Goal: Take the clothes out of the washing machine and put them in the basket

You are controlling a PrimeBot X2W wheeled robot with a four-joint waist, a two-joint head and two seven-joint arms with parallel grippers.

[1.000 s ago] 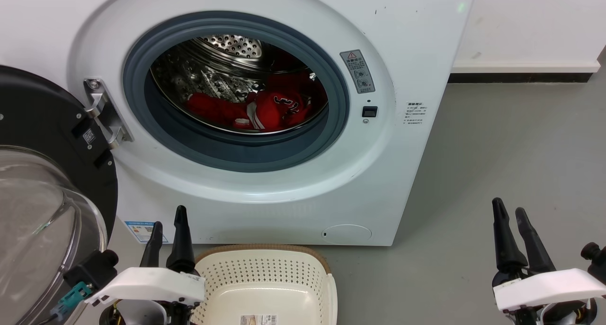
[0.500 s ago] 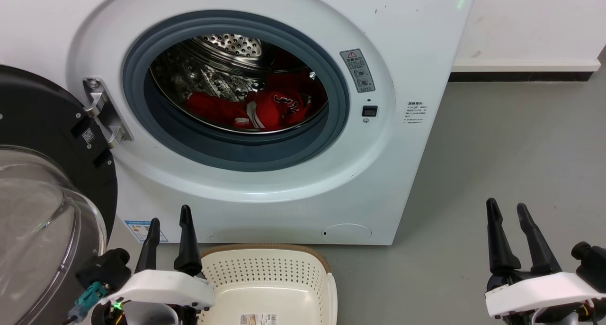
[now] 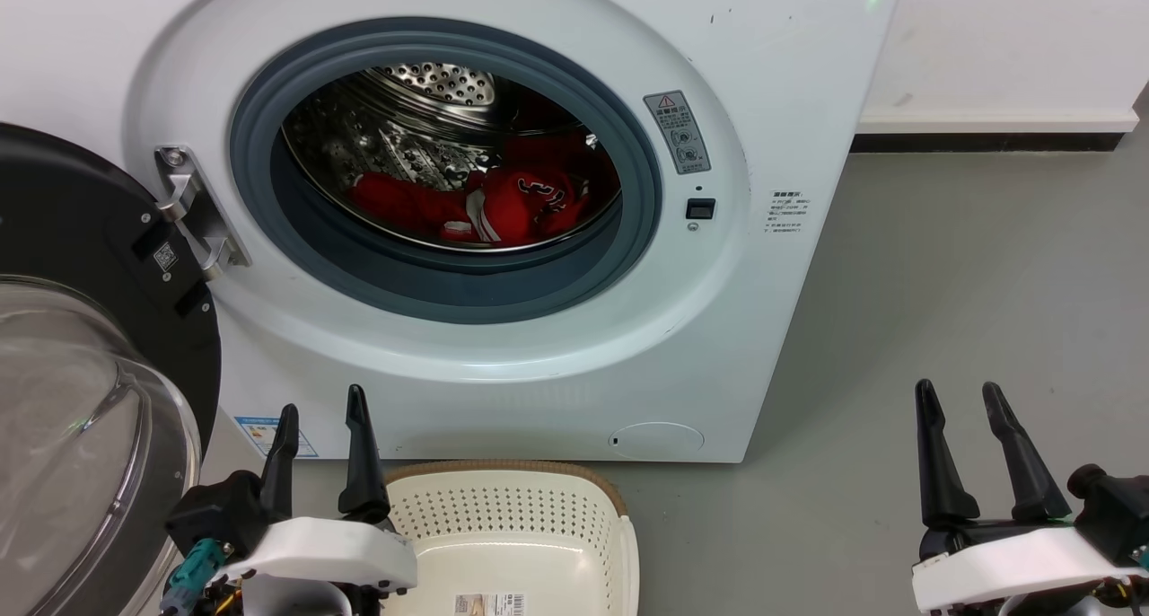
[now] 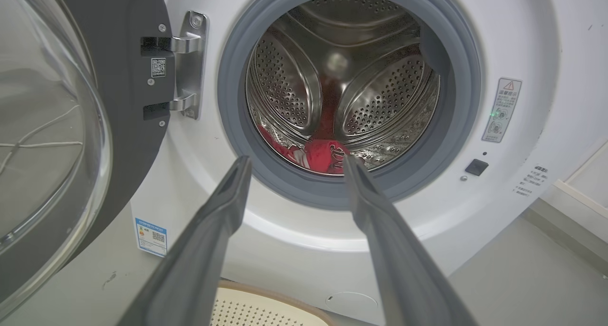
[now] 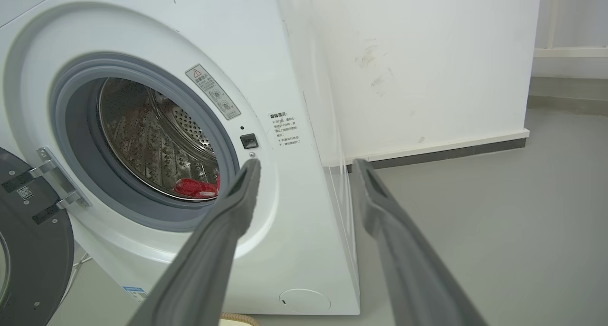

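The white washing machine (image 3: 503,347) stands with its door (image 3: 81,391) swung open to the left. Red clothes (image 3: 503,205) lie at the bottom of the steel drum. The cream basket (image 3: 503,517) sits on the floor right below the machine's front, with nothing in it. My left gripper (image 3: 321,408) is open beside the basket's left rim; in the left wrist view the gripper (image 4: 294,163) points at the drum mouth. My right gripper (image 3: 957,393) is open over the floor to the machine's right.
Grey floor (image 3: 969,275) stretches to the right of the machine up to a white wall with a dark skirting (image 3: 983,142). The open door's glass dome (image 3: 63,436) bulges out at the lower left, close to my left arm.
Both grippers have stayed open. The left gripper shifted slightly right toward the basket, and the right one edged left. The clothes have not moved.
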